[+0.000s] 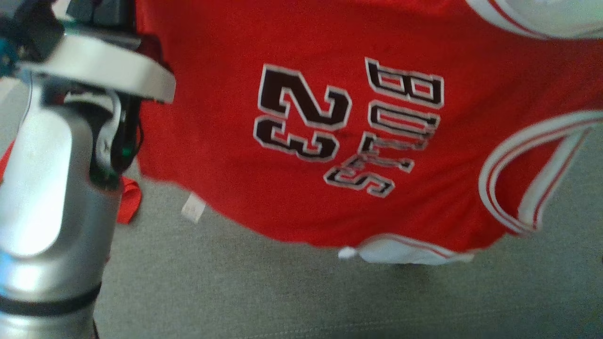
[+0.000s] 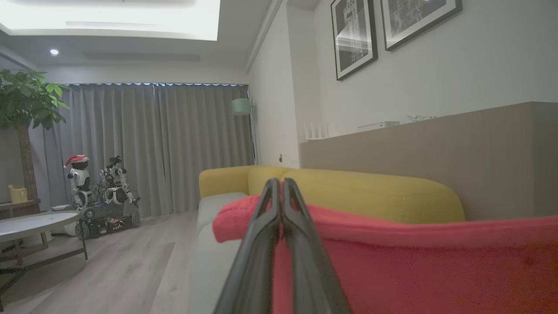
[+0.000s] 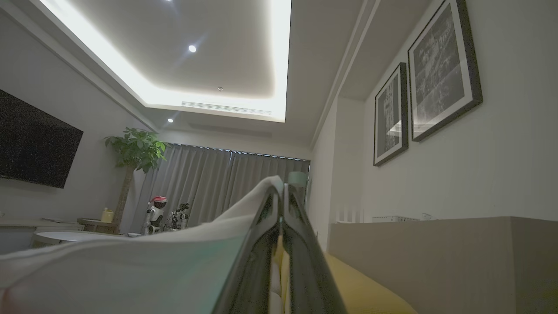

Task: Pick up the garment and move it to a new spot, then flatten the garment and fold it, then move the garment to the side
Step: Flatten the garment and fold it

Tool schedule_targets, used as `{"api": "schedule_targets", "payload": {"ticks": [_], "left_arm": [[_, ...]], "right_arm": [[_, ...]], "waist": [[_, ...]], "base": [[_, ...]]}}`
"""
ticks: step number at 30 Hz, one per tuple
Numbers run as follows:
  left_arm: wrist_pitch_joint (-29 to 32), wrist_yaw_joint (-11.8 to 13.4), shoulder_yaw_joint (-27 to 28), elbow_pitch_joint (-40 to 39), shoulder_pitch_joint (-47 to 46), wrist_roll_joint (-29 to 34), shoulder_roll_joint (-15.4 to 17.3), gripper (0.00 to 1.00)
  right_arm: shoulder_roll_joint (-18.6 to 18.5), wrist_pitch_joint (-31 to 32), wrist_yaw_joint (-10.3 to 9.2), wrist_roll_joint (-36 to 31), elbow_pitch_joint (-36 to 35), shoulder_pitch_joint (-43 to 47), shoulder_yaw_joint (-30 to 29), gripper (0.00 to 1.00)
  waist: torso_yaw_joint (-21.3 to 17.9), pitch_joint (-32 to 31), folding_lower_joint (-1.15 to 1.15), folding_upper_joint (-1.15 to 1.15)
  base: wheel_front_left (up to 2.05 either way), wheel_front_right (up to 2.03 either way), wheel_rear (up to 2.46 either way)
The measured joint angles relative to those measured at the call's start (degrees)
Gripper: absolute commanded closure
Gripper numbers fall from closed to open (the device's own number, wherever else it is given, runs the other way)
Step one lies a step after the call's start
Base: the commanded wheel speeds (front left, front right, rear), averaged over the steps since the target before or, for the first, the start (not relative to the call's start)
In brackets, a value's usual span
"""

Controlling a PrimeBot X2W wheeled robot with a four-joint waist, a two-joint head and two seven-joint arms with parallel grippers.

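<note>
Silver forearm (image 1: 47,188) of the left arm stands at 8 o'clock in the head view. Beyond it a red jersey (image 1: 212,117) is spread over the grey sofa (image 1: 282,292) seat, its long axis running 9 to 3 o'clock, hem at 9, armholes at 3. The left pincer (image 2: 281,187) is clamped on red cloth. The right pincer (image 3: 281,192) is clamped on the white trim.

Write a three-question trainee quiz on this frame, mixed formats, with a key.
1. True or false: the left gripper stands open, holding nothing.
2. Which number is printed on the jersey? A 32, B 23, C 45.
3. Fill in: the jersey fabric clamped in the right gripper looks ____ in colour.

Key: 1 false, it is shut on the red jersey. 2 B. 3 white.
</note>
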Motion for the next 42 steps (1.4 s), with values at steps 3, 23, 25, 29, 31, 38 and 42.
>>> {"api": "schedule_targets", "payload": {"ticks": [3,23,25,29,31,38,42], "left_arm": [[-1.3,-1.5,-0.3,7.1,-5.5,-1.5,-1.7,1.00],[-17.6,-6.4,0.0,58.5,-39.9,0.0,-9.6,1.00],[-17.6,-6.9,0.1,61.8,-39.2,-0.3,-10.4,1.00],[-17.6,-7.3,0.4,68.6,-35.6,-1.6,-11.9,1.00],[-17.6,-7.5,0.5,71.4,-33.6,-2.3,-12.2,1.00],[-17.6,-8.6,1.9,74.2,-29.7,-4.4,-13.0,1.00],[-17.6,-9.0,3.1,71.2,-24.7,-5.4,-13.1,1.00]], "right_arm": [[-0.3,-0.1,0.00,1.8,5.7,-4.6,1.4,1.00],[0.6,-16.6,0.00,10.1,62.2,-49.1,23.3,1.00],[2.3,-16.6,0.00,11.5,66.7,-49.0,26.3,1.00],[4.4,-15.8,0.00,13.9,74.0,-47.0,32.3,1.00],[5.2,-14.8,0.00,15.8,76.4,-45.6,34.6,1.00],[5.7,-14.3,0.00,22.0,79.2,-39.6,39.7,1.00],[4.5,-16.3,0.00,26.1,76.8,-33.0,41.9,1.00]], "waist": [[0.1,1.8,0.00,0.00],[0.0,11.9,0.00,0.00],[-0.2,12.9,0.00,0.00],[-0.5,14.6,0.00,0.00],[-0.7,15.4,0.00,0.00],[-1.0,17.4,0.00,0.00],[-0.6,17.7,0.00,0.00]], "base": [[0.00,0.00,0.00],[0.00,0.00,0.00],[0.00,0.00,0.00],[0.00,0.00,0.00],[0.00,0.00,0.00],[0.00,0.00,0.00],[0.00,0.00,0.00]]}}
